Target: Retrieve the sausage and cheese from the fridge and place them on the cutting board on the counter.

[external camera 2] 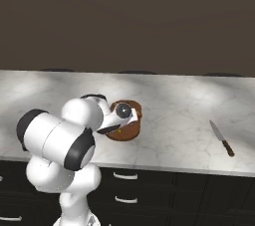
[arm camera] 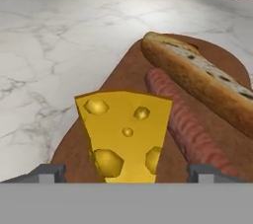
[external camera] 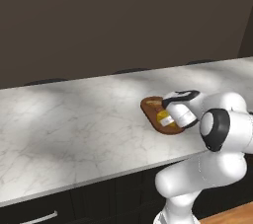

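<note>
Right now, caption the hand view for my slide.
Open tool over the cheese on the cutting board, beside sausage and bread.

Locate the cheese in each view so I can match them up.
Left base view: the cheese is a yellow patch right of centre, partly behind the wrist.
Right base view: I can't make it out; the hand covers that part of the board.
Hand view: lower centre, between the open fingertips.
Shared landmark: the cutting board.
</note>
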